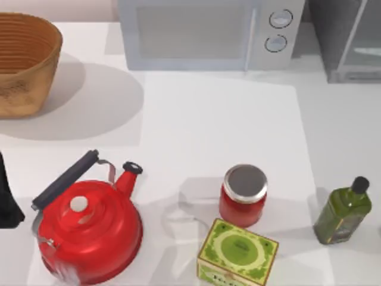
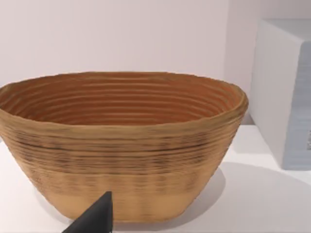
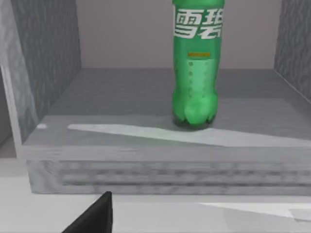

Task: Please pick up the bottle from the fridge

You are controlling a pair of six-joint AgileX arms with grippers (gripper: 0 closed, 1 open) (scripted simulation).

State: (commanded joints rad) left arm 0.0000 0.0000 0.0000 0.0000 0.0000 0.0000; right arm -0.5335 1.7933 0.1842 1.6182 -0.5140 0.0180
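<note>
The green soda bottle [image 3: 195,68] stands upright on the open fridge [image 3: 146,104] floor, straight ahead of the right pincer [image 3: 92,216] and well apart — whether that pincer is open, I cannot tell. A low approach could catch the fridge's front sill; a glancing touch could topple the tall bottle. The left pincer [image 2: 95,217] idles by the wicker basket [image 2: 121,145] — state also unclear.

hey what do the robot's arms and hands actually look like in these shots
Little of them shows. The left arm is a matte black, angular shape at the table's left edge in the top view. In each wrist view, the left hand and the right hand appear as a dark charcoal, pointed wedge. No cables or markings are visible.
</note>
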